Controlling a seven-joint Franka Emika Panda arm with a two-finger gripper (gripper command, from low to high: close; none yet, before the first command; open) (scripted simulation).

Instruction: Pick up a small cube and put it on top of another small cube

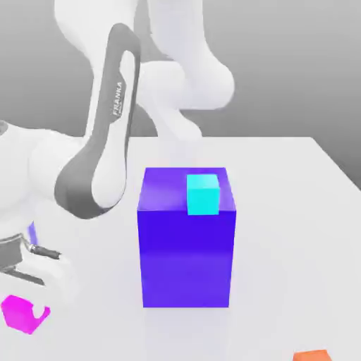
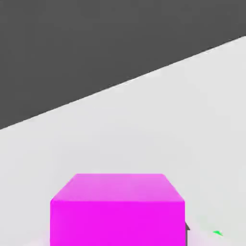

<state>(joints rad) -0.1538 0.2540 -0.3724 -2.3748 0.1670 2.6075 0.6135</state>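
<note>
**Gripper pinches the pink cube at the table's near corner**

The arm [image 1: 106,141] reaches down low at the exterior view's left, its hand down over the white table [image 1: 282,211]. The gripper [image 1: 35,300] has its fingers pressed in on the pink cube [image 1: 20,314], which sits at the lower left of that view, at table level; whether it rests on the surface or is just off it I cannot tell. In the hand view the pink cube [image 2: 117,211] sits close under the camera, its top face and one side showing, with white table beyond it.

Near the middle of the table stands a big purple block [image 1: 187,247], well apart from the pink cube. A cyan cube [image 1: 203,194] shows at the block's top, toward its near right corner. An orange thing [image 1: 311,355] peeks in at the exterior view's lower right. A sliver of green [image 2: 217,233] shows beside the pink cube in the hand view.
</note>
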